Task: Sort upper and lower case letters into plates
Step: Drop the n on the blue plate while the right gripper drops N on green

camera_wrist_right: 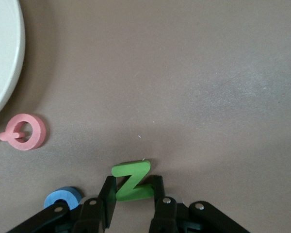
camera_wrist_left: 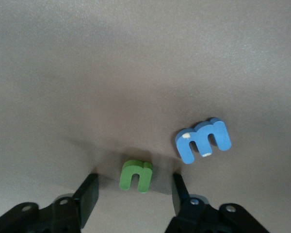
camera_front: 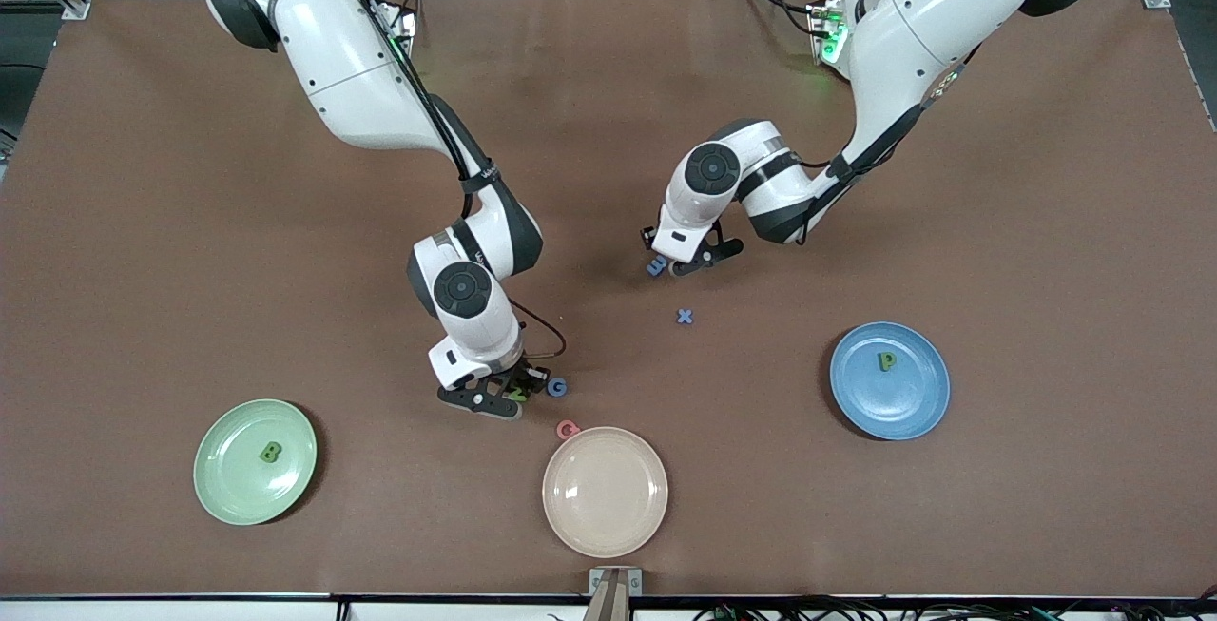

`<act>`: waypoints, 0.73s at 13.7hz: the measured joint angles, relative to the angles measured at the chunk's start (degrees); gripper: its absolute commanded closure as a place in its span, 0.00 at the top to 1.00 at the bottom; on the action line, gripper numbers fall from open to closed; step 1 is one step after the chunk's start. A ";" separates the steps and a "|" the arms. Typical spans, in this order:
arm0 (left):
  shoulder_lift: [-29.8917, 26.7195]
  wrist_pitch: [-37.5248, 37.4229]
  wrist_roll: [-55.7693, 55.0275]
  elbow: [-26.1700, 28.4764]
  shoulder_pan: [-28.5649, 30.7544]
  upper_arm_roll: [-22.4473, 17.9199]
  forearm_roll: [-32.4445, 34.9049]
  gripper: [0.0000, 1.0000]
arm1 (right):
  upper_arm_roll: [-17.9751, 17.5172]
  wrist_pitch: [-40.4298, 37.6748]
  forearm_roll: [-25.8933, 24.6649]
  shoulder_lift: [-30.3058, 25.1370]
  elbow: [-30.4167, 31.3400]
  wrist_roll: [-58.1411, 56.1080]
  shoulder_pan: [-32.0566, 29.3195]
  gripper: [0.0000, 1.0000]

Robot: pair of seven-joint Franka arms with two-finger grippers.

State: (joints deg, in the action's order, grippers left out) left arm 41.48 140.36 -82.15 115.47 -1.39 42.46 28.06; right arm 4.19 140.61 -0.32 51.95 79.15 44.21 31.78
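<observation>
Gripping a green Z [camera_wrist_right: 131, 181], the right end effector [camera_wrist_right: 134, 200] sits low on the desk [camera_front: 143, 222], fingers [camera_wrist_right: 108, 199] pressed against both sides of the letter. In the front view that end effector [camera_front: 504, 395] is betw. the pale green plate [camera_front: 228, 497] and the cream-pink plate [camera_front: 580, 516], a bit farther from the front cam than both. Blue G [camera_front: 557, 387] lies just beside it; in the right wrist view the G [camera_wrist_right: 63, 197] is partly hidden by a finger. Red capital [camera_front: 568, 429] w/ a tail, looks like a Q, lies flat just off the cream-pink plate's rim, apart from the G; same piece in the right wrist view [camera_wrist_right: 24, 132].

Left end effector [camera_front: 686, 261] is down near mid-desk. Its fingers [camera_wrist_left: 88, 194] stand apart w/ a green n [camera_wrist_left: 136, 175] between them, gaps on both sides, not touching. Blue m [camera_wrist_left: 202, 140] lies just beside the n, outside the fingers; in the front view the m [camera_front: 656, 265] shows at the end effector's edge. Blue x [camera_front: 685, 317] lies alone, nearer the front cam than the left end effector.

Green B [camera_front: 271, 453] lies in the pale green plate, approx. centre. Green p [camera_front: 886, 361] lies in the blue plate [camera_front: 875, 412], toward the left arm's end of the desk.
</observation>
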 measured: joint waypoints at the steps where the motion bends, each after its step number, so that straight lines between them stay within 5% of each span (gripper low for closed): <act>1: -0.07 0.04 0.00 -0.16 0.00 0.11 0.00 0.08 | 0.13 0.10 0.00 0.10 0.00 0.05 -0.04 0.03; 2: -0.20 -0.01 0.00 -0.22 0.01 0.14 0.00 0.00 | 0.42 0.01 0.00 0.07 -0.10 0.05 -0.14 0.02; 5: -0.74 -1.49 0.00 -0.84 0.68 -0.35 0.09 0.00 | 1.74 -7.16 -0.12 -0.99 -3.02 -4.30 -2.99 0.02; 10: -3.71 -11.94 0.21 -7.81 4.50 -2.02 4.66 0.00 | 6.21 -13.71 -0.27 -3.38 -6.20 -31.73 -12.27 0.03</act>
State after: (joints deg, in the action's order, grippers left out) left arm 37.77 128.42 -81.94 107.66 3.11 40.44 32.71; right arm 10.40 126.90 -0.59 48.56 72.95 12.48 19.51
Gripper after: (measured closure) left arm 0.740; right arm 0.652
